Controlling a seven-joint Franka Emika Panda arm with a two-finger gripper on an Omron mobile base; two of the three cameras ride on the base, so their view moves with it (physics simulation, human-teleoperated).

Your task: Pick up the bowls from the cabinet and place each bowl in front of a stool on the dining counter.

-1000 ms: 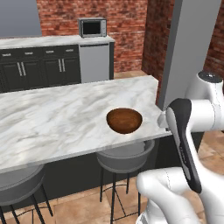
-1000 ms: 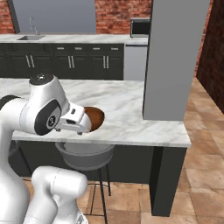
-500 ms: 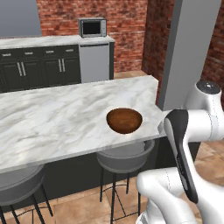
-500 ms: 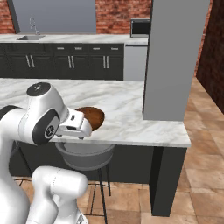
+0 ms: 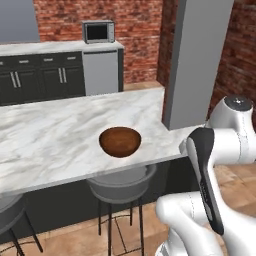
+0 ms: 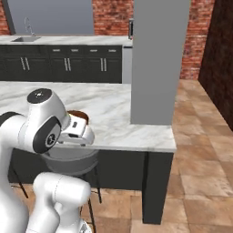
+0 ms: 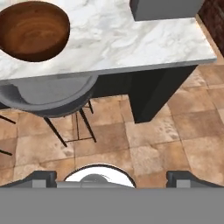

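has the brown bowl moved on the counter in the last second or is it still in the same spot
No. The bowl sits at the same spot on the counter, near its edge above the stool and short of the grey pillar, as before.

Light: bright, even, soft all over.
Shadows: dark under the dining counter [image 5: 60, 145], faint by the grey pillar [image 5: 192, 60].
Glare: small shine on the brown bowl [image 5: 120, 141].
Blur: none, all sharp.
Edges: straight, no bending.
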